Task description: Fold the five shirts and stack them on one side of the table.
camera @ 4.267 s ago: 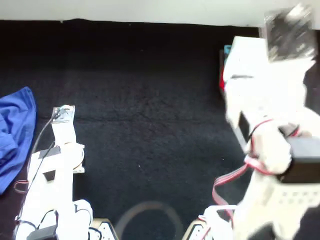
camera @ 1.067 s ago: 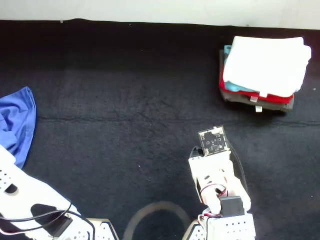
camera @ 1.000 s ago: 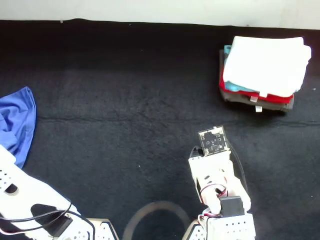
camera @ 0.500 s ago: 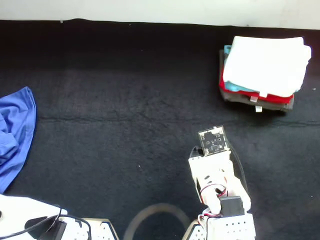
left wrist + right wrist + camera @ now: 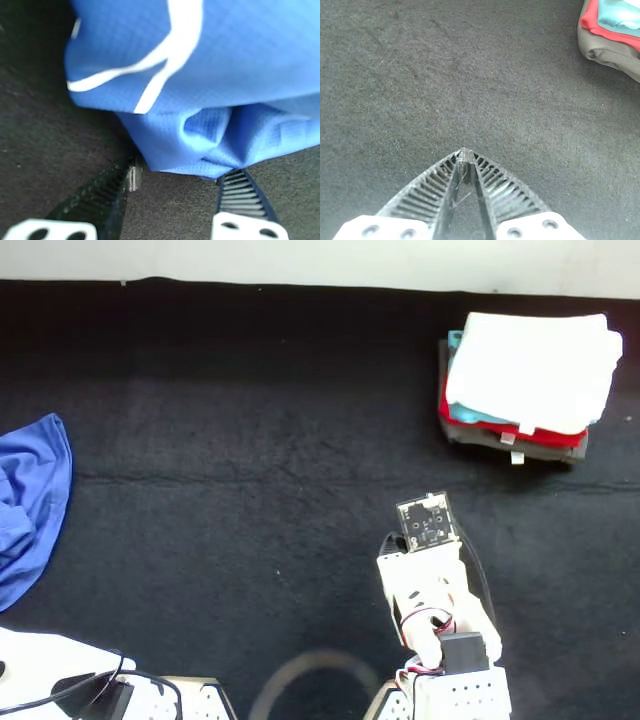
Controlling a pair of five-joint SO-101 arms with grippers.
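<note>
Shirt [image 5: 30, 500] — blue, crumpled | long axis near–far; rounded end farthest

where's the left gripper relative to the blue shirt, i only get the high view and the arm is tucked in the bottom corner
Observer: The left wrist view has the left gripper open, with the blue shirt's bunched edge right in front of its tips and not clamped.
Operator: any markings on that shirt
Observer: White stripes cross the blue fabric a little back from that edge.
Operator: right gripper holding anything
Observer: No. The right gripper is shut on nothing, over the bare black mat.
</note>
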